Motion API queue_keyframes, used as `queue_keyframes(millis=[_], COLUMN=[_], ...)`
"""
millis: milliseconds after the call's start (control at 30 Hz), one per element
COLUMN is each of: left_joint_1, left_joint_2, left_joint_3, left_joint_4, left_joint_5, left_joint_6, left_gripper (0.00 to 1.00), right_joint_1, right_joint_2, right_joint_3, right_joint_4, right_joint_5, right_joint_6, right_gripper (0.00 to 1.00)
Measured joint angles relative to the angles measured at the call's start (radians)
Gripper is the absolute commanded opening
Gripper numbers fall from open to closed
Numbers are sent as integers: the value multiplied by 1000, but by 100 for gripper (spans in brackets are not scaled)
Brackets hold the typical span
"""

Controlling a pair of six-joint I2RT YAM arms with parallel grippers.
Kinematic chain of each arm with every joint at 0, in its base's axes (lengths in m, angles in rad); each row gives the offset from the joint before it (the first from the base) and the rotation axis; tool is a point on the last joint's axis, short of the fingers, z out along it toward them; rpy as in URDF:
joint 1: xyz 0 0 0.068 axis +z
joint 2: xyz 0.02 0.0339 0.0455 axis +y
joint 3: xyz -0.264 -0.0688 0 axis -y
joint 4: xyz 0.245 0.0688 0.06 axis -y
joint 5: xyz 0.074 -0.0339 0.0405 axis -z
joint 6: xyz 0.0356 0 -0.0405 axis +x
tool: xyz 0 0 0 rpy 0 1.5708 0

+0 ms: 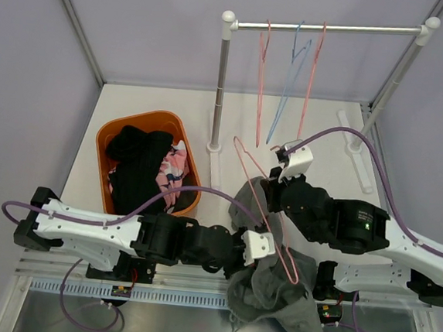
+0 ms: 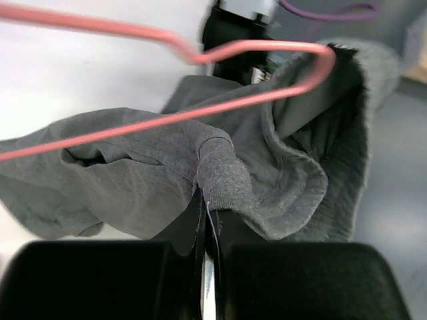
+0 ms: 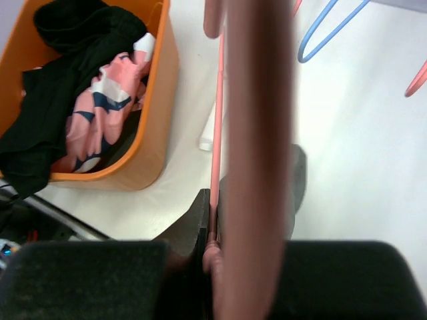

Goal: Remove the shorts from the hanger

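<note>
Seen from above, the white tabletop carries a silver metal clothes rail at 12 to 1 o'clock, where two pink wire hangers and one blue one hang bare. At 9 o'clock sits an orange plastic basket holding black cloth shorts and pink shorts with a navy-and-white print. The soft grey jersey shorts hang at 5 to 6 o'clock, slumped over the table's near edge and already off the pink wire hanger that slants up toward 12. The right gripper is clenched on the hanger's wire. The left gripper is clamped on a bunched fold of the grey waistband. The cloth looks light, limp and stretchy, so it should sag and drag rather than slide. The thick ribbed waistband seems the surest hold.
</note>
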Motion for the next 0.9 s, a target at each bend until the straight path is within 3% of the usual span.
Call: queue_keyframes(millis=[133, 167, 200, 267, 400, 533, 667, 800, 900], left_joint_1=[-56, -61, -65, -65, -62, -21, 12, 9, 10], left_joint_2=[36, 36, 35, 30, 24, 25, 13, -28, -67], left_joint_3=[28, 28, 28, 30, 100, 309, 585, 830, 934], left_joint_4=[-26, -26, -26, -30, -100, -136, 83, 359, 557], left_joint_5=[39, 43, 39, 6, -225, -528, -750, -771, -774], left_joint_6=[32, 39, 44, 49, 60, 159, 446, 719, 907], left_gripper=[2, 9, 9, 1, 0, 0, 0, 0, 0], right_joint_1=[0, 0, 0, 1, 1, 1, 1, 1, 1], right_joint_2=[37, 40, 42, 42, 19, -44, -82, -92, -91], right_joint_3=[29, 38, 53, 80, 135, 138, 159, 183, 190], right_joint_4=[3, 5, 8, 10, 8, -16, -63, -106, -132], right_joint_5=[74, 88, 111, 139, 169, 178, 172, 158, 150], right_joint_6=[-43, -53, -67, -85, -92, -80, -50, -22, -8], right_gripper=[0, 0, 0, 0, 0, 0, 0, 0, 0])
